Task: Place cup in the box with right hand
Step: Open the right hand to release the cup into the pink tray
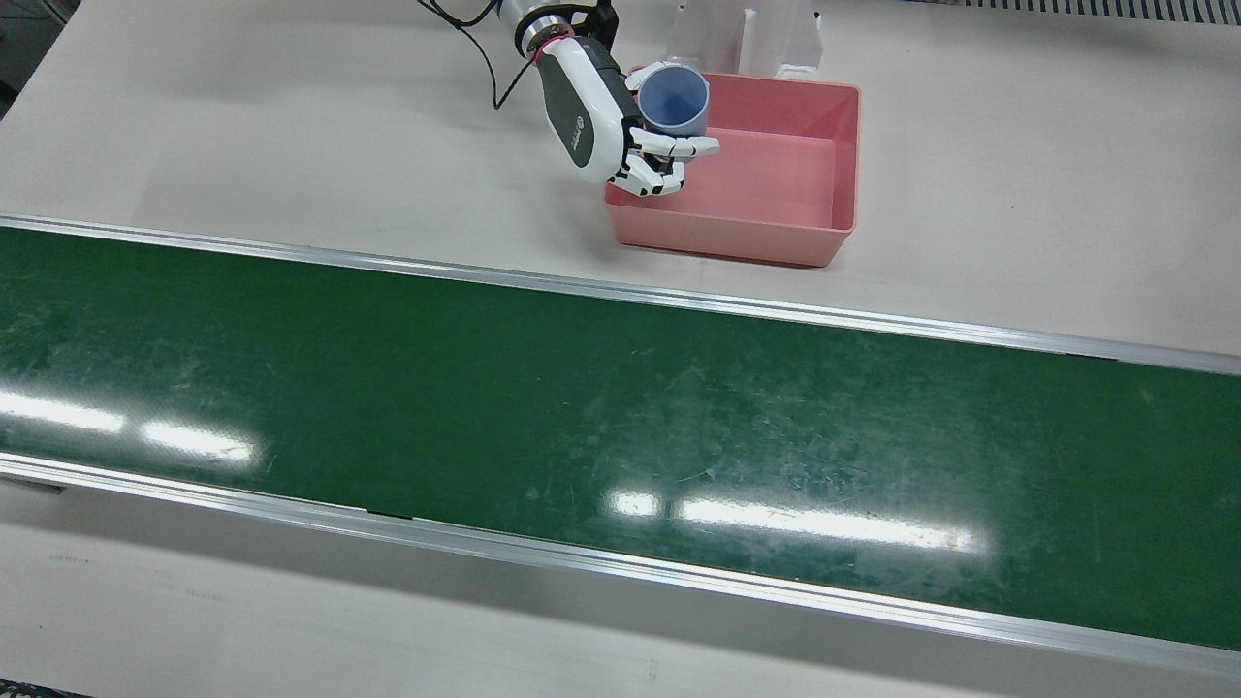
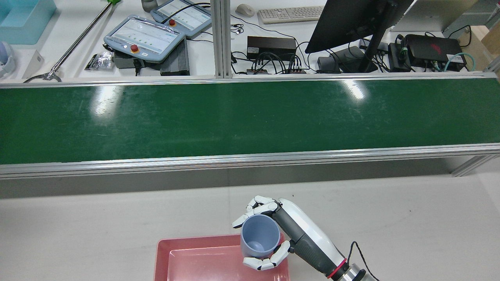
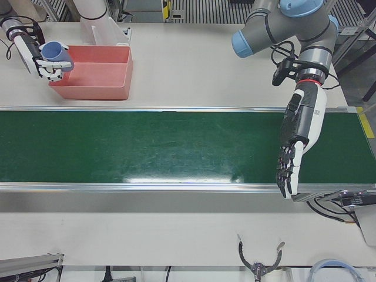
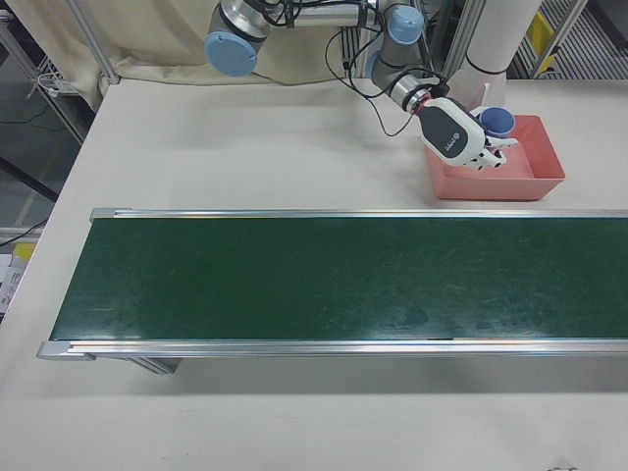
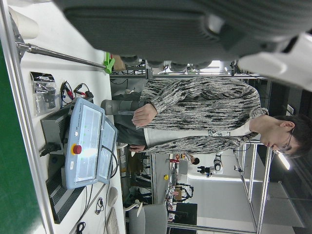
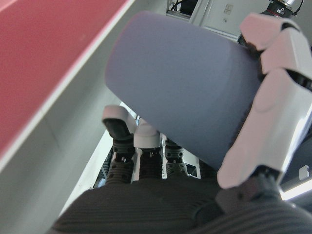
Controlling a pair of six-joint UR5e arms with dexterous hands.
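Front view: a blue cup [image 1: 673, 99] is held upright, mouth up, by the right hand [image 1: 620, 121], fingers [image 1: 679, 147] clamped round its wall; it is carried above one corner of the pink box [image 1: 776, 242].

Rear view: the cup [image 2: 259, 236] is seen over the box rim [image 2: 195, 240], on the side nearest the green conveyor belt [image 2: 234, 121].

Left-front view: the left hand [image 3: 294, 147] is hung over the belt, well apart from the box [image 3: 94, 88], fingers straight, slightly apart, holding nothing.

Right hand view: cup [image 6: 180, 97] gripped, box wall [image 6: 44, 73] beside it.
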